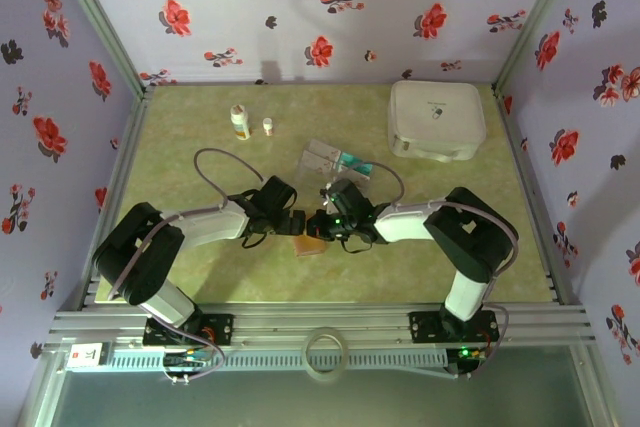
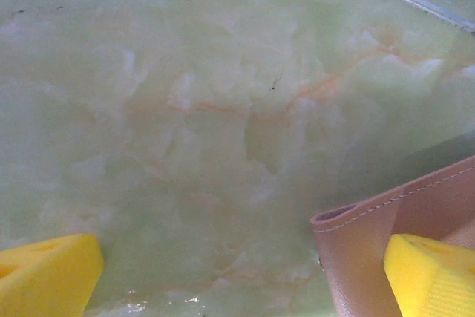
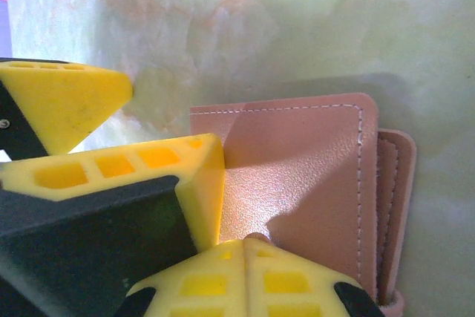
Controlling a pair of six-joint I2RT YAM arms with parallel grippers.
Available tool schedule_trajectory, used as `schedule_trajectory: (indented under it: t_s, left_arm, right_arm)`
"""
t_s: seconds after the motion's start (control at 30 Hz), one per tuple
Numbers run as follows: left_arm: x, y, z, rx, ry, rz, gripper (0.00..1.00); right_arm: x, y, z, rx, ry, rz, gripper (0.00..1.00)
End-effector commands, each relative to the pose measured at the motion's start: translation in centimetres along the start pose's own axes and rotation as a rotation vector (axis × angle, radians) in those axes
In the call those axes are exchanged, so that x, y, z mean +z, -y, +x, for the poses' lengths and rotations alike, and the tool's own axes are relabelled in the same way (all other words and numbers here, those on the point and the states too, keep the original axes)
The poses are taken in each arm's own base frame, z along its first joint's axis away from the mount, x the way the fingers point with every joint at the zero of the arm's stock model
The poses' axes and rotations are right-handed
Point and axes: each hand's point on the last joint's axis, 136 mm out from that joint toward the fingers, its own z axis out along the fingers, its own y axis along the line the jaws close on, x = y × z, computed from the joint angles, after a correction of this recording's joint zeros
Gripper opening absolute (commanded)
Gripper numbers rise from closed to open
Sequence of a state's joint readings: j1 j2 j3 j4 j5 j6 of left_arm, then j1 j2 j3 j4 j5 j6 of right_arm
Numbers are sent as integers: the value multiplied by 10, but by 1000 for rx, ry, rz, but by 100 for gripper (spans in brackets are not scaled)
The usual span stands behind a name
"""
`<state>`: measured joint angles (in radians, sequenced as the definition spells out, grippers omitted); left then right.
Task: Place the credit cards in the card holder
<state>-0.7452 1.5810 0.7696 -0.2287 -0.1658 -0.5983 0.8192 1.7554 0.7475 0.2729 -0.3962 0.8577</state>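
The card holder [image 1: 310, 244] lies flat on the table [image 1: 200, 267] between the grippers. I think it may slide away, because the left gripper [image 2: 237, 287] is spread wide with one fingertip [image 2: 430, 276] over its corner; whether the right gripper [image 1: 328, 226] grasps it I cannot tell. I count one white case [image 1: 437, 119], one clear tray [image 1: 325, 159], one card holder, teal credit cards [image 1: 357, 163] too small to count, and two bottles [image 1: 240, 122].

Soft, even light falls on my bench [image 1: 200, 127] from above. My wrist views look hazy and washed out. The card holder [image 3: 312, 176] carries a pale sheen at centre and casts a grey shadow toward 12 o'clock.
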Motion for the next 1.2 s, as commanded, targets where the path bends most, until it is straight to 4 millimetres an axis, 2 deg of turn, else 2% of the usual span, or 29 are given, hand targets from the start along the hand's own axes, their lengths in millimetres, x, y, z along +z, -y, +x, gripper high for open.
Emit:
schedule_trajectory:
  t_s: [0.0,0.17,0.33,0.53,0.67,0.93,1.17]
  left_arm:
    - [8,-35,26,16,-79,-124,100]
    - [-3,-33,17,18,-55,-112,100]
    - [-17,-30,7,11,-25,-90,100]
    - [-21,-26,11,11,-22,-52,100]
    - [-22,-20,13,12,-2,-12,100]
    - [-32,3,-7,14,73,69,100]
    - [-20,7,-10,22,66,66,100]
  right_arm:
    - [-1,110,41,165,-76,353,0]
    - [-2,99,36,162,-65,309,0]
    - [-6,73,21,130,-36,234,0]
    - [-7,56,9,107,-21,205,0]
    - [-7,53,8,105,-22,194,0]
    - [-5,54,10,115,-21,184,0]
    - [-4,53,10,121,-17,178,0]
